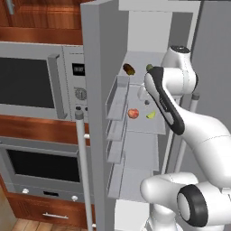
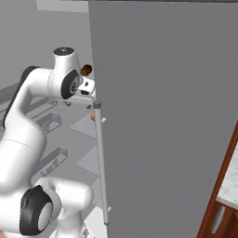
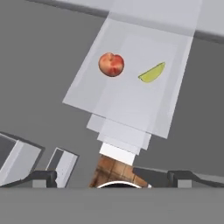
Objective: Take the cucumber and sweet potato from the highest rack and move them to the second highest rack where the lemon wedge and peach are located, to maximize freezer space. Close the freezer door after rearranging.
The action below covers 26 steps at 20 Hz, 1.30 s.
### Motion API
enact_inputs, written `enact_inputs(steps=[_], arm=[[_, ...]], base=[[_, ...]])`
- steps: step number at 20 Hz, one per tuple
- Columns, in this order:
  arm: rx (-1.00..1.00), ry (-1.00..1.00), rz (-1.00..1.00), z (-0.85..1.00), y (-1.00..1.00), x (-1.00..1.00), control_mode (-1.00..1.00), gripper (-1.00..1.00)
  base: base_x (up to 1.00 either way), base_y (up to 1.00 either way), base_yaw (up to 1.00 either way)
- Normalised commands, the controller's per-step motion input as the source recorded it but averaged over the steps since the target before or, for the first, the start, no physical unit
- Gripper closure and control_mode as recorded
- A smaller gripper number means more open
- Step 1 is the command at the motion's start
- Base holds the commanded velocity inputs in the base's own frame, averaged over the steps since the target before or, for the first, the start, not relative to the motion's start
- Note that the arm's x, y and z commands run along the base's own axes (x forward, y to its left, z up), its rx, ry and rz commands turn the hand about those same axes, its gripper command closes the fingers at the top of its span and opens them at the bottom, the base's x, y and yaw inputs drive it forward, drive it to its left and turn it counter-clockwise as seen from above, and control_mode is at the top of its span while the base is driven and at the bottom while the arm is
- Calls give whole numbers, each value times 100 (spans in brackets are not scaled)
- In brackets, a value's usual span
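Your gripper [image 3: 111, 177] is spread wide and holds nothing, hanging over the peach [image 3: 111, 64] and lemon [image 3: 152, 72] mid-frame, scouting the destination rack [image 3: 131, 109].

The left base view looks from behind the white jointed arm [image 1: 189, 131], forward into the open grey freezer, its pale translucent shelves [image 1: 143, 118] at middle distance and the steel wall ovens [image 1: 38, 85] off to the left. The right base view looks from the other side, with the broad flat grey freezer door [image 2: 167, 111] close up. The hand view looks down along the wide-parted jaws, near the shelves. It shares with the left base view the round red-orange peach [image 3: 111, 64] and curved yellow-green lemon wedge [image 3: 152, 72], both well ahead of the dark fingertips [image 3: 41, 177].
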Motion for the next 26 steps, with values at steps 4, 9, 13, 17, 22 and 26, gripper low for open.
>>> enact_inputs(steps=[4, 9, 13, 17, 22, 26], arm=[[0, 0, -14, 68, 0, 41, -100, -100], [0, 0, -13, 70, -8, 48, -100, -100], [0, 0, -2, 64, -17, 53, -100, -100], [0, 2, 0, 45, -15, 63, -100, -100], [0, 3, 0, 5, -22, 54, -100, -100], [0, 0, 11, -12, -28, 46, -100, -100]], base=[[0, 0, 0], [0, 0, 0], [0, 0, 0], [0, 0, 0], [0, 0, 0], [0, 0, 0]])
